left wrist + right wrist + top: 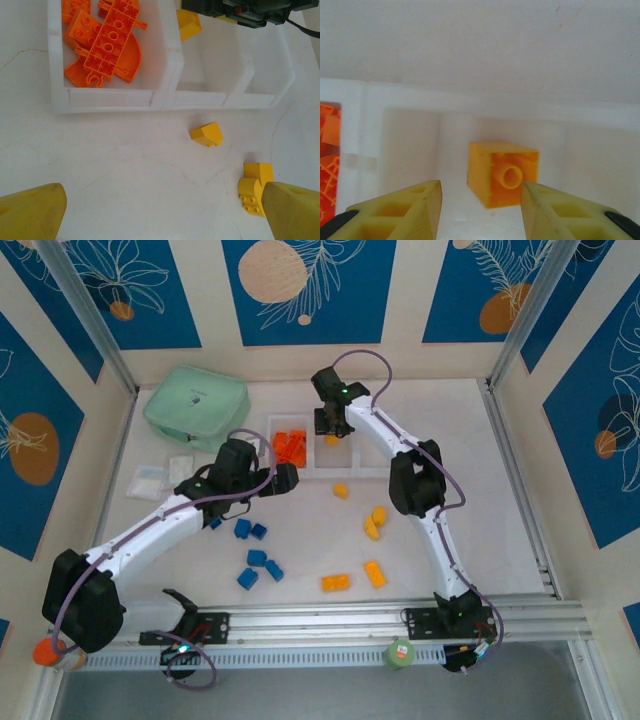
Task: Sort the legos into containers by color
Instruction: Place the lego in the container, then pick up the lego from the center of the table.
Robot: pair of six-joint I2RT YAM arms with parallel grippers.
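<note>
On the white table, the mint zip case lies at 10 o'clock and is no part of the sort. The row of three white bins sits toward 12 o'clock.

The left gripper hangs just on the near side of the row with its fingers spread wide and nothing between them. The right gripper is over the middle bin with its fingers parted. A yellow brick lies below them, inside that bin. It looks soft-edged, so it may be dropping rather than resting on the floor.

The step in hand is the release, I judge. To do it well, open fully, then lift straight up so neither finger catches a bin wall.

Orange pieces fill the bin at the row's 9 o'clock end. Loose yellow bricks wait at 5 o'clock for the right arm. Blue bricks at 7 o'clock suit the left arm.
</note>
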